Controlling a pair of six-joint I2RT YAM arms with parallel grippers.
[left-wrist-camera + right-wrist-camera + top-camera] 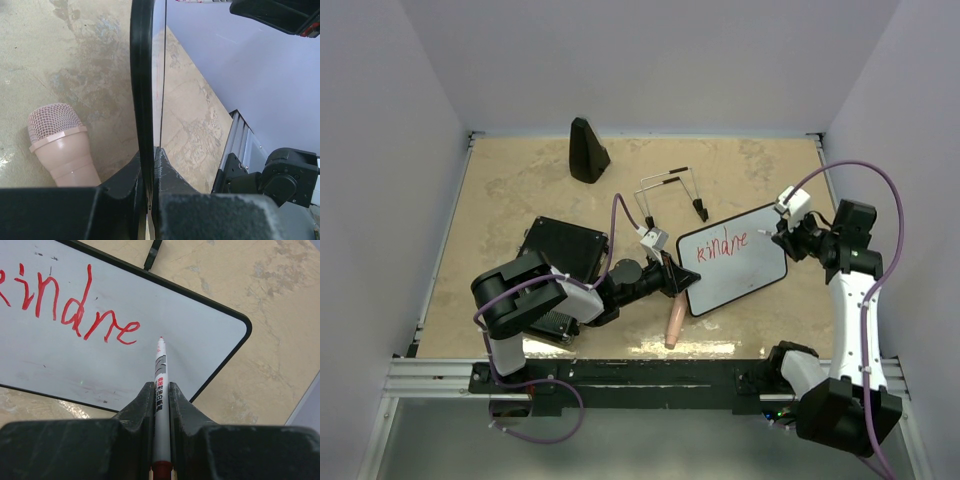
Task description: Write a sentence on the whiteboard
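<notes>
The whiteboard lies tilted in the middle right of the table, with red letters "kindne" written on it. My left gripper is shut on the board's left edge; in the left wrist view the black frame runs up from between its fingers. My right gripper is shut on a white marker with a red tip. The tip sits just right of the last red letter, close over the white surface. Whether the tip touches the board I cannot tell.
A pink microphone lies below the board, beside my left gripper. A black ribbed case sits under the left arm. A black cone stands at the back. The board's black wire stand legs stick out behind it.
</notes>
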